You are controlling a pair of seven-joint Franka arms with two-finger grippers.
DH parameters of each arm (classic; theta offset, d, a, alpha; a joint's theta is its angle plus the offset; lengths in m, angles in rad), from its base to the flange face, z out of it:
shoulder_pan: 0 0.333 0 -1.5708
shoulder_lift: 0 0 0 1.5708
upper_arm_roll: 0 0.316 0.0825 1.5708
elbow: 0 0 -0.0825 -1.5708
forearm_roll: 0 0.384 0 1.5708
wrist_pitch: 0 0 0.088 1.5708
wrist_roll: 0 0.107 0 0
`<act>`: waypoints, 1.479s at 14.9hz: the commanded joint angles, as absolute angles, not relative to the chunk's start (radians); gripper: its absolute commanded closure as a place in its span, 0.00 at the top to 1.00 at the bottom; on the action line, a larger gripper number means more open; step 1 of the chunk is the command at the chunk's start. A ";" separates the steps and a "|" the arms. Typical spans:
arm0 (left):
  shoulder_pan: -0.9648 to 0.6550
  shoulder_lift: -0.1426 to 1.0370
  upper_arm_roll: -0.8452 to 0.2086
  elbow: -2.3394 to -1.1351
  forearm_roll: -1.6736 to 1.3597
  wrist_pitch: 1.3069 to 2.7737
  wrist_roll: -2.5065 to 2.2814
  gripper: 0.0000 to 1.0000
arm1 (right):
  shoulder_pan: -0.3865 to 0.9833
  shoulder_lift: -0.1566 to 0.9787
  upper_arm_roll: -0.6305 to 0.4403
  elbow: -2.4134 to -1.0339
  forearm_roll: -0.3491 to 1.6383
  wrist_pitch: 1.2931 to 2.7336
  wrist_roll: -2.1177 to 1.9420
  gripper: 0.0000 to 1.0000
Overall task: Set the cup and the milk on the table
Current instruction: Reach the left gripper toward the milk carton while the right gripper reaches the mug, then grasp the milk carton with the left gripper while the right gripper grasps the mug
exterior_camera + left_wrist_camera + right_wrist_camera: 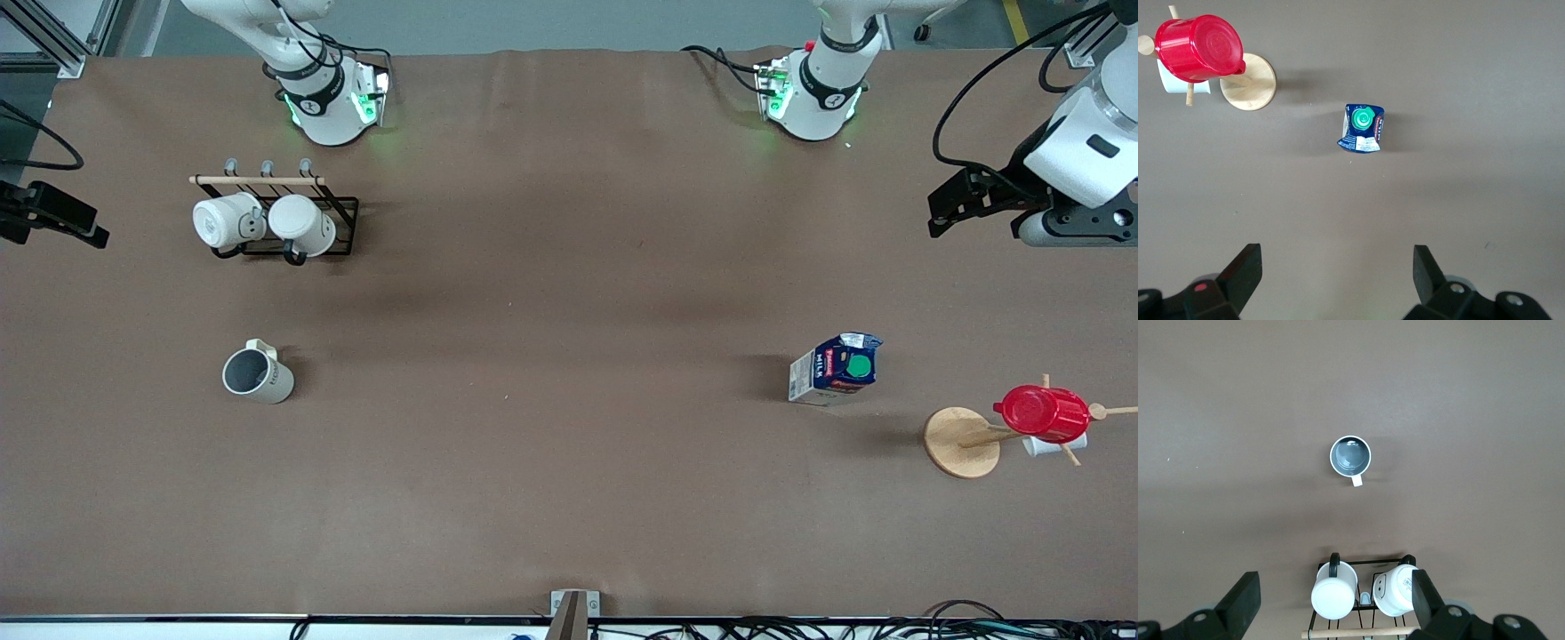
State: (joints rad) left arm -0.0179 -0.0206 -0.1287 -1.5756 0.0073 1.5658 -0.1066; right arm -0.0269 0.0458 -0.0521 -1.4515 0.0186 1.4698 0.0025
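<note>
The cup (258, 373) stands upright on the table (569, 311) toward the right arm's end; the right wrist view looks down into its dark inside (1351, 455). The milk (836, 367) stands upright toward the left arm's end, its green cap showing in the left wrist view (1363, 127). My left gripper (935, 215) hangs high over the table's left-arm end, open and empty (1337, 267). My right gripper (93, 233) hangs high over the table's right-arm end, open and empty (1333, 593). Neither gripper touches anything.
A black wire rack (342, 206) with two white mugs (227, 220) lies farther from the front camera than the cup. A wooden mug tree (960, 442) carrying a bright red cup (1042, 412) stands beside the milk, at the left arm's end.
</note>
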 commanded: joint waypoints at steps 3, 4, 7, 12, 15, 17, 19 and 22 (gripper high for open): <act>-0.015 0.014 -0.126 -1.553 0.011 1.580 -0.106 1.00 | -0.048 0.048 -0.043 -1.450 0.021 1.473 -0.011 1.00; -0.014 0.041 -0.127 -1.539 0.011 1.583 -0.107 1.00 | -0.048 0.048 -0.043 -1.450 0.021 1.473 -0.011 1.00; -0.015 0.126 -0.126 -1.584 0.026 1.705 -0.115 1.00 | -0.048 0.048 -0.043 -1.451 0.021 1.471 -0.011 1.00; -0.021 0.219 -0.129 -1.720 0.038 1.928 -0.120 1.00 | -0.046 0.121 -0.043 -1.486 0.021 1.524 -0.043 1.00; -0.031 0.287 -0.129 -1.747 0.040 2.028 -0.118 1.00 | -0.048 0.140 -0.048 -1.702 0.018 1.794 -0.123 1.00; -0.031 0.320 -0.129 -1.750 0.038 2.057 -0.118 1.00 | -0.048 0.165 -0.049 -1.842 0.015 1.969 -0.207 1.00; -0.031 0.351 -0.129 -1.752 0.038 2.074 -0.120 1.00 | -0.051 0.216 -0.051 -1.908 0.015 2.089 -0.259 1.00; -0.034 0.360 -0.130 -1.769 0.038 2.088 -0.118 0.96 | -0.057 0.316 -0.051 -1.937 0.012 2.236 -0.319 1.00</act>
State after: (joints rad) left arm -0.0281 0.3676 -0.1282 -1.7537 0.0165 2.0761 -0.1069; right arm -0.0362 0.2829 -0.0611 -1.9128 0.0185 2.1632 -0.2648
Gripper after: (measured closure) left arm 0.000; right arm 0.000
